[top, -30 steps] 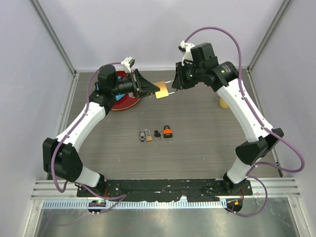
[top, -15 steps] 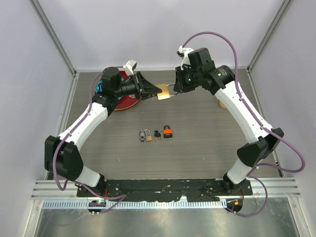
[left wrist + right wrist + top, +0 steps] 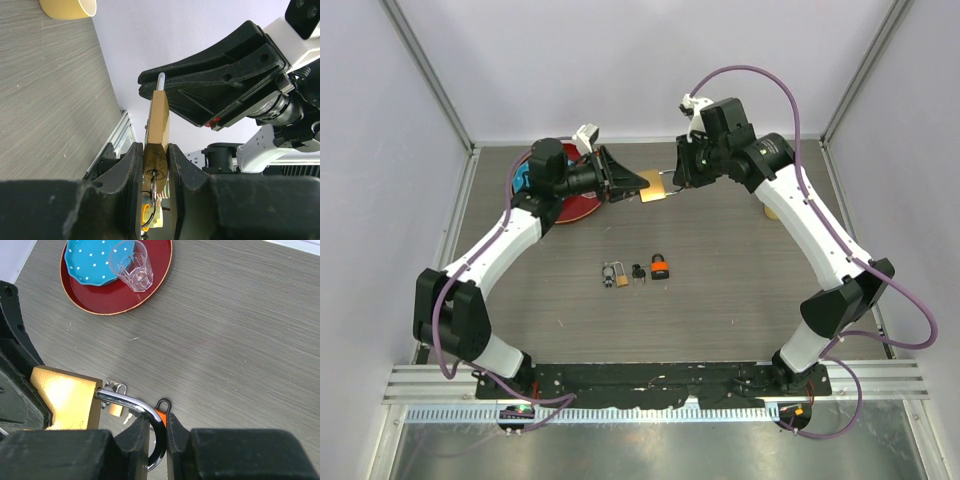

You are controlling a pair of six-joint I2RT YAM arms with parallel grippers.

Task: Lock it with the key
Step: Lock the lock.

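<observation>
A large brass padlock point(image 3: 651, 185) hangs in the air between both arms at the back of the table. My left gripper point(image 3: 638, 184) is shut on its brass body point(image 3: 156, 150), with a key and ring in the keyhole point(image 3: 156, 174). My right gripper point(image 3: 674, 180) is shut on its steel shackle point(image 3: 132, 405); the brass body point(image 3: 67, 397) shows at the left in the right wrist view. On the table lie a small brass padlock with keys point(image 3: 616, 274) and an orange padlock point(image 3: 661, 266).
A red plate point(image 3: 572, 205) holding a blue dotted dish point(image 3: 100, 262) and a clear glass point(image 3: 132, 265) sits at the back left under my left arm. A yellowish cup point(image 3: 773, 209) stands at the right, seen also in the left wrist view point(image 3: 67, 8).
Over the last second my left gripper and the padlock shifted slightly right toward my right gripper; my right wrist rotated a little. Both grips are unchanged.
</observation>
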